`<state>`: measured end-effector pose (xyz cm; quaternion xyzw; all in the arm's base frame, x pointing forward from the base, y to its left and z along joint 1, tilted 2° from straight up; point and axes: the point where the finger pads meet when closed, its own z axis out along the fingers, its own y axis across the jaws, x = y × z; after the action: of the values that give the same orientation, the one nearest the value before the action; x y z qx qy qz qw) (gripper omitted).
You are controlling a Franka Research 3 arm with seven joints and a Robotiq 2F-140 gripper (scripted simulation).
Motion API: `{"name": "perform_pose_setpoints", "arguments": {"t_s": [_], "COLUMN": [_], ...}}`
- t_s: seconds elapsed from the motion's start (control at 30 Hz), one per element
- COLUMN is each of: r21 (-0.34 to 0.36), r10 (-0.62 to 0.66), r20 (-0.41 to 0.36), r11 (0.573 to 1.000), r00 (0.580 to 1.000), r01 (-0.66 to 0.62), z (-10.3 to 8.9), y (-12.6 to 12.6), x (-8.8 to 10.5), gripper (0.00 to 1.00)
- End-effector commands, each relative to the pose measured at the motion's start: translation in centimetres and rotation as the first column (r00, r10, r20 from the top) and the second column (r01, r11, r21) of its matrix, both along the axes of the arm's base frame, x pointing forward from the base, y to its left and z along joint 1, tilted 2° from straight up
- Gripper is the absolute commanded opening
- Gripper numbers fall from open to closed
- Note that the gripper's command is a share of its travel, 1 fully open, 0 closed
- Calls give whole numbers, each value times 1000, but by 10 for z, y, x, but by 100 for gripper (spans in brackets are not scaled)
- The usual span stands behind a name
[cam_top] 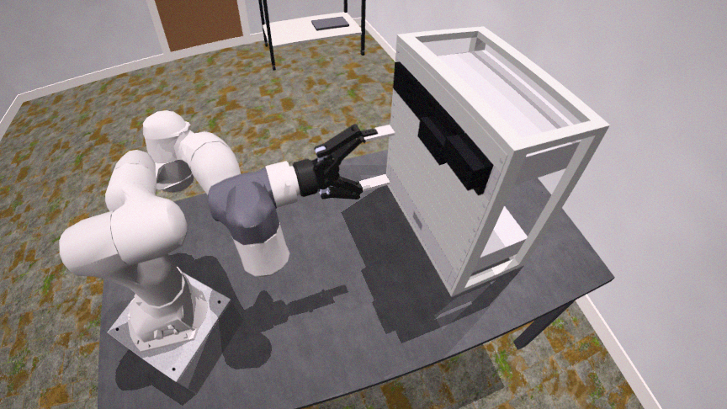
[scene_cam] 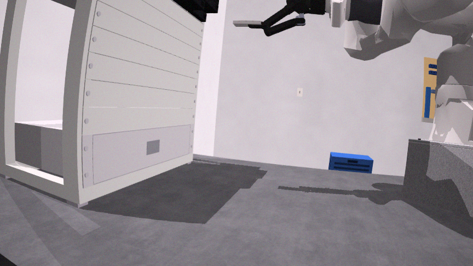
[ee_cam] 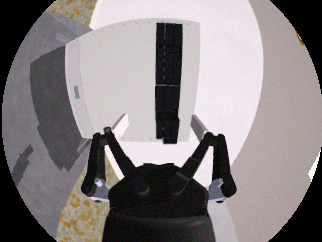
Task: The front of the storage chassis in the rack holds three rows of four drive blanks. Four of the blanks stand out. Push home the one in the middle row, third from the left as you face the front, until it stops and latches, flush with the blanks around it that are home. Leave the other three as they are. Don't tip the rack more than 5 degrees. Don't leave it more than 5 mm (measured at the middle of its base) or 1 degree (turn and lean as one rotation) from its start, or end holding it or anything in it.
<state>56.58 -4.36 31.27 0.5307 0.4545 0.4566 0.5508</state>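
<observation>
The white rack (cam_top: 477,152) stands on the dark table, its front facing my arm. The black storage chassis (cam_top: 437,127) runs across the top of that front. Some of its drive blanks (cam_top: 464,162) stand out from the face toward the near end; I cannot tell the rows apart here. My gripper (cam_top: 379,156) is open and empty, level with the rack's front face, fingertips a short way from it and level with the chassis. In the wrist view the chassis (ee_cam: 168,80) is a dark vertical strip straight ahead between my open fingers. The exterior view shows the gripper (scene_cam: 243,23) high up, apart from the rack.
The rack's lower front is plain white panels (scene_cam: 138,82), with an open side frame and a shelf (cam_top: 503,234). A blue box (scene_cam: 350,162) lies far behind. My arm's base (cam_top: 162,325) is at the table's left corner.
</observation>
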Motion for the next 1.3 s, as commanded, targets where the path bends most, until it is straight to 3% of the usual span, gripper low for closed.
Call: {"name": "perform_pose_setpoints", "arguments": {"t_s": [0.0,0.3,1.27], "r21": [-5,-5,-5], "r10": [3,3,3], "r20": [-3,-3,-3], "r11": [1000,1000,1000], "r00": [1000,1000,1000], "r01": [-3,-3,-3], "z": [2,8,8], "y": [-6,-27,-27], "x": [12,51,52], "gripper": [100,100,100]}}
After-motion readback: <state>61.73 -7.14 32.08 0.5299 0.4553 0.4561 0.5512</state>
